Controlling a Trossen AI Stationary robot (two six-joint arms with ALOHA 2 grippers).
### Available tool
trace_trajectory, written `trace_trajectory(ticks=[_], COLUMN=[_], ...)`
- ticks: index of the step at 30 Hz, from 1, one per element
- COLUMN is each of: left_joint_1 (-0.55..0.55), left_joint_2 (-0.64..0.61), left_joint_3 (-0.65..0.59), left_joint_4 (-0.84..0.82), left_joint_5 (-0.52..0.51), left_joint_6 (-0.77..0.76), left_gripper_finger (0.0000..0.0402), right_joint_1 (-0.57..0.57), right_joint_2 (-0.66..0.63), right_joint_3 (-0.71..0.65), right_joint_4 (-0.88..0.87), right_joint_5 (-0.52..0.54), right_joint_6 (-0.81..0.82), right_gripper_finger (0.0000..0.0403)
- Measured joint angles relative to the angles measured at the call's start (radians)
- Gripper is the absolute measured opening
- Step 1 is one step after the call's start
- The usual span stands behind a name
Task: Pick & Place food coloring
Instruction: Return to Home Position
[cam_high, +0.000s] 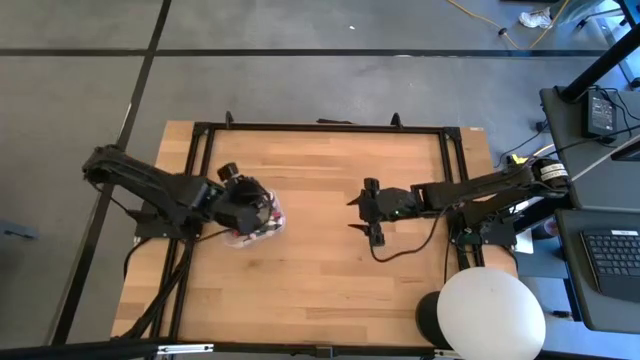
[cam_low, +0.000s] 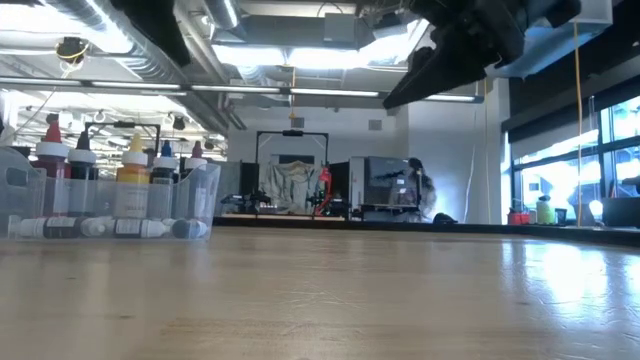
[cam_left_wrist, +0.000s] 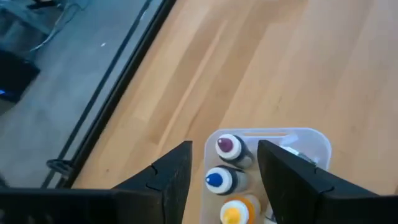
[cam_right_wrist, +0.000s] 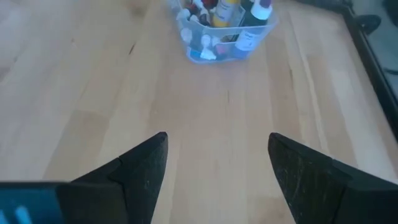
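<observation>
A clear plastic tray (cam_high: 268, 226) sits on the left part of the wooden table and holds the food coloring bottles. Some stand upright: a purple-tipped one (cam_left_wrist: 228, 145), a blue-tipped one (cam_left_wrist: 216, 180) and a yellow one (cam_left_wrist: 233, 213). Small ones lie along the tray's bottom (cam_low: 100, 228). My left gripper (cam_left_wrist: 225, 149) hovers open above the tray, its fingers to either side of the upright bottles and clear of them. My right gripper (cam_high: 352, 214) hangs open over the table's middle right, pointing toward the tray (cam_right_wrist: 227, 31), with nothing between its fingers.
Bare wood lies between the tray and my right gripper (cam_right_wrist: 217, 140). A black frame (cam_high: 320, 128) borders the table. A white round object (cam_high: 490, 310) stands at the near right corner, and a cable (cam_high: 410, 250) trails from the right arm.
</observation>
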Motion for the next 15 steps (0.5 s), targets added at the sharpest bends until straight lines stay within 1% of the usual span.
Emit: trace_trajectory(ticks=[1, 3, 5, 8, 10, 12, 14, 15], left_joint_1=[0.000, 0.001, 0.001, -0.004, 0.000, 0.006, 0.002, 0.002], left_joint_2=[-0.018, -0.052, -0.076, -0.108, -0.157, -0.228, -0.308, -0.353], left_joint_3=[0.000, 0.000, -0.002, -0.031, -0.059, -0.110, -0.185, -0.223], left_joint_4=[-0.002, 0.001, 0.007, 0.029, 0.061, 0.134, 0.241, 0.311], left_joint_5=[0.009, 0.019, 0.033, 0.001, -0.011, 0.015, 0.060, 0.091], left_joint_6=[0.012, 0.032, -0.012, 0.002, -0.005, 0.003, 0.058, 0.098], left_gripper_finger=[0.0178, 0.0178, 0.0180, 0.0182, 0.0182, 0.0181, 0.0179, 0.0178], right_joint_1=[0.003, 0.011, 0.012, 0.008, 0.006, 0.005, 0.006, 0.006], right_joint_2=[0.003, 0.007, 0.006, 0.006, 0.004, -0.006, -0.027, -0.041], right_joint_3=[0.000, -0.001, -0.001, -0.001, -0.001, -0.001, -0.006, -0.021], right_joint_4=[0.002, 0.003, 0.017, -0.005, -0.009, -0.010, -0.002, 0.032], right_joint_5=[-0.001, -0.001, -0.002, -0.001, -0.001, -0.003, -0.023, -0.035], right_joint_6=[-0.002, 0.046, 0.078, 0.089, 0.111, 0.114, 0.115, 0.114], right_gripper_finger=[0.0280, 0.0280, 0.0280, 0.0280, 0.0280, 0.0280, 0.0280, 0.0280])
